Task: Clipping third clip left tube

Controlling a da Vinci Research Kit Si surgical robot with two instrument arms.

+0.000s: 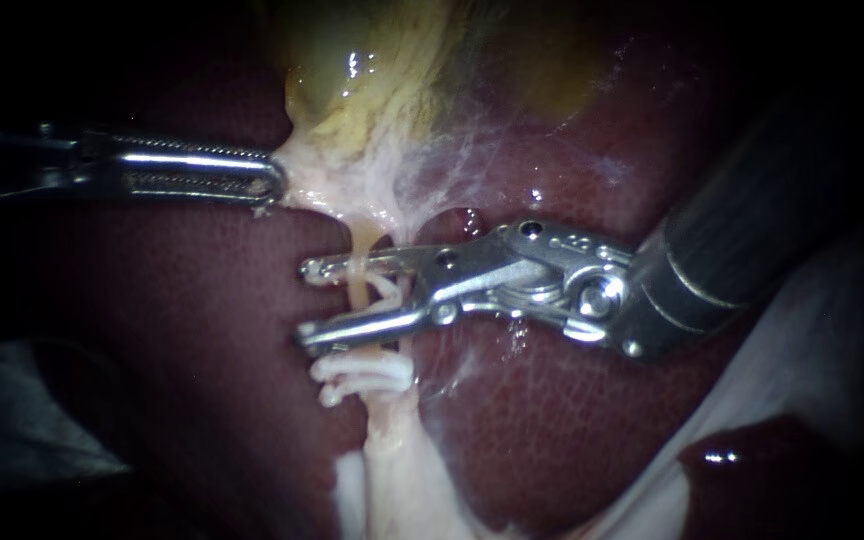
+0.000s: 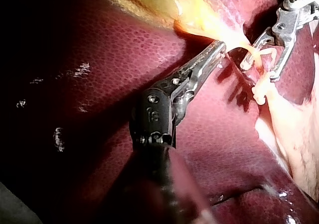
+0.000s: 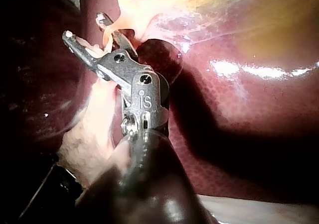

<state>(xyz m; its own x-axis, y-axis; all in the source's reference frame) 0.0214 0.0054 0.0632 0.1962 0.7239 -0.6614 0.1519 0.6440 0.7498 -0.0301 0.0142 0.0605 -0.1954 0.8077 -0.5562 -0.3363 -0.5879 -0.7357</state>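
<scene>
Liver [image 1: 572,420] fills the bkgd, w/ the gallbladder [image 1: 372,70] above it. My L instrument [image 1: 270,188] has its jaws clamped on the gallbladder's pale neck. My R instrument [image 1: 305,301] has jaws gaping wide, astride the left tube [image 1: 360,262], not squeezing it. Two white clips [image 1: 364,375] sit on that tube just below the lower jaw.

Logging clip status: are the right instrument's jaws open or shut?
Open: the right instrument shows a gap, with the tube between its jaws.
</scene>
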